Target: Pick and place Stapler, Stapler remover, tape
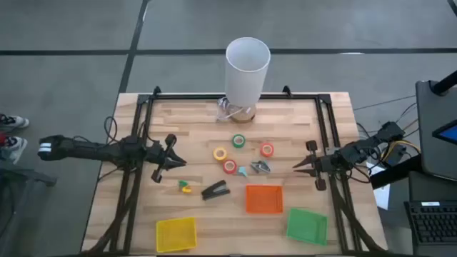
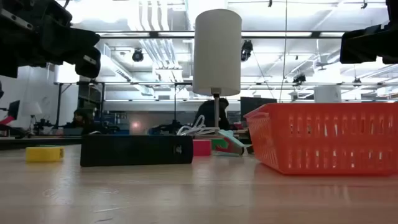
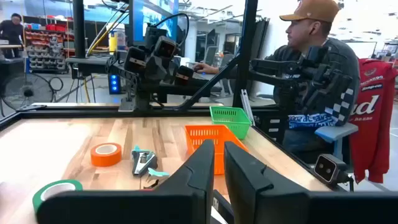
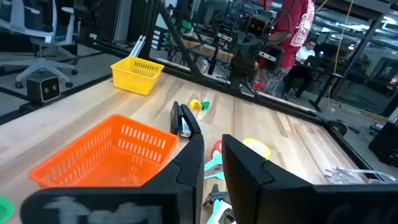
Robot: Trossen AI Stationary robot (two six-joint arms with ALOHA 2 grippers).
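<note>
The black stapler [image 1: 214,190] lies flat on the wooden table, near the middle, and shows in the low view as the stapler [image 2: 135,150]. Four tape rolls lie flat farther back: green [image 1: 238,140], yellow [image 1: 220,153], and red-orange ones [image 1: 266,149] [image 1: 229,166]. A metal stapler remover [image 1: 260,167] with a teal piece [image 1: 243,171] lies beside them. My left gripper [image 1: 184,163] hovers left of the group and my right gripper [image 1: 295,166] hovers to its right. Both point inward, each with a narrow gap between its fingers, and neither touches anything.
An orange basket [image 1: 263,198], a green basket [image 1: 307,225] and a yellow basket [image 1: 176,233] stand along the near edge. A white cylinder lamp [image 1: 247,68] stands at the far edge. A small yellow-green object [image 1: 186,186] lies left of the stapler. A seated person [image 3: 311,74] is beyond the table's right side.
</note>
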